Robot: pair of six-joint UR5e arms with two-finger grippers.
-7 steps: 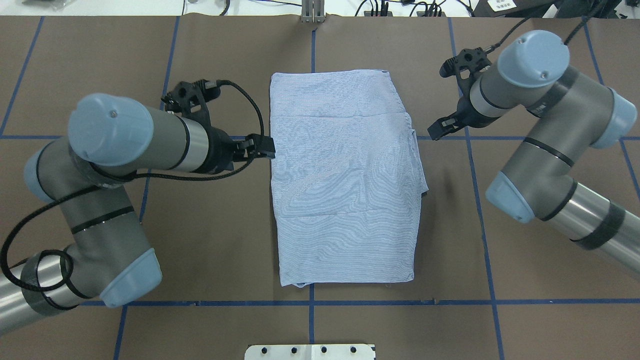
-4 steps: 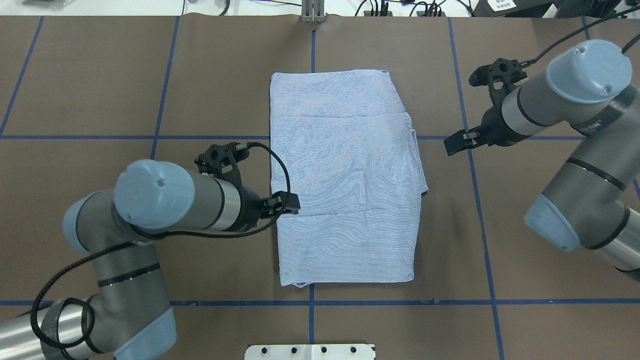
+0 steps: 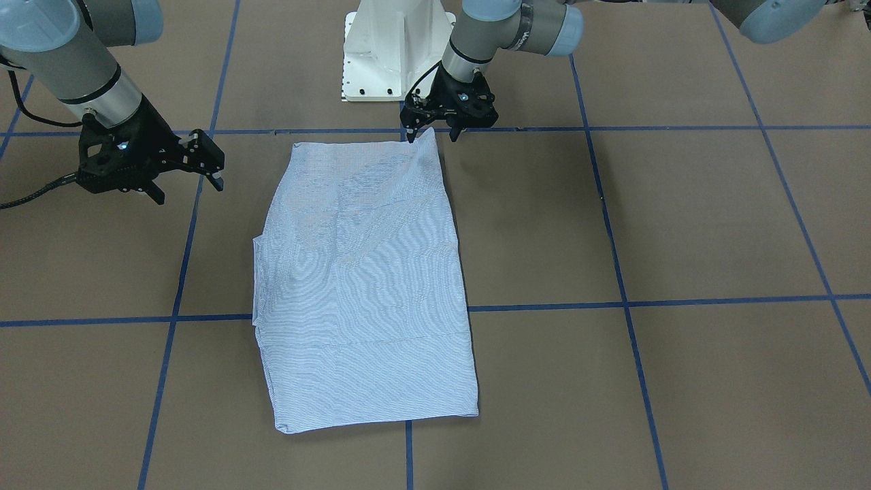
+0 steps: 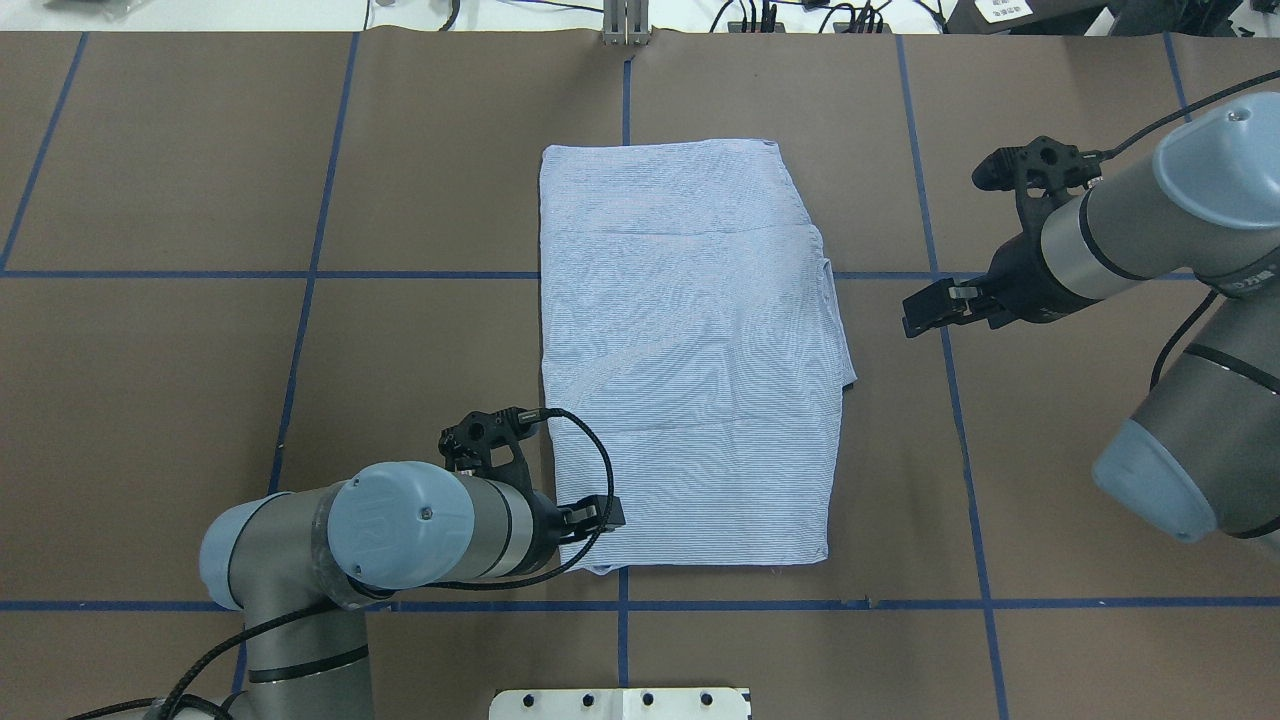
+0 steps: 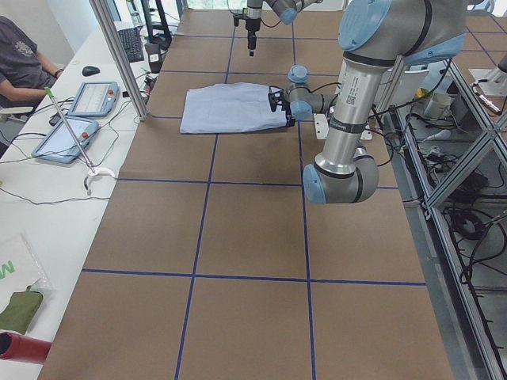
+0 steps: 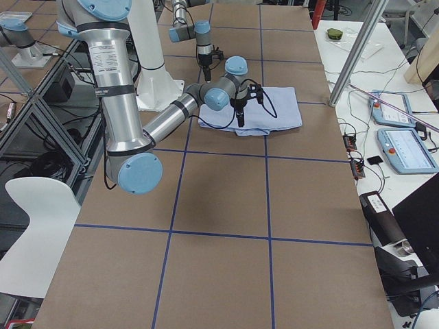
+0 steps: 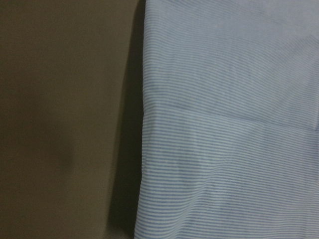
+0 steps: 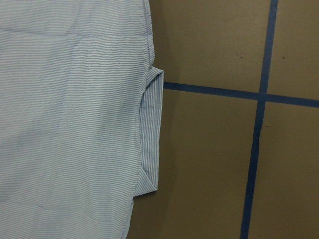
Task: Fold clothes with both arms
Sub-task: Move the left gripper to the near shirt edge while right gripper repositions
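The clothes are one light-blue striped shirt [image 4: 690, 350] folded into a flat rectangle mid-table, also shown in the front view [image 3: 367, 286]. My left gripper [image 4: 603, 515] is low at the shirt's near-left corner. In the front view its fingers [image 3: 433, 137] stand apart on either side of the slightly raised corner, open. My right gripper [image 4: 915, 312] hovers open over bare table right of the shirt, clear of the cloth [image 3: 190, 192]. The left wrist view shows only the shirt's edge [image 7: 229, 124]. A small folded flap [image 8: 152, 129] pokes out of the right edge.
Brown table cover [image 4: 200, 300] carries a grid of blue tape lines [image 4: 400, 275]. The white pedestal base [image 3: 395, 47] stands at the near edge. A side table with tablets [image 5: 91, 99] and a seated person [image 5: 20, 55] lies beyond the far edge.
My left gripper slid along the shirt's left edge from its middle to the near-left corner. My right gripper drew a little further right and nearer, away from the shirt.
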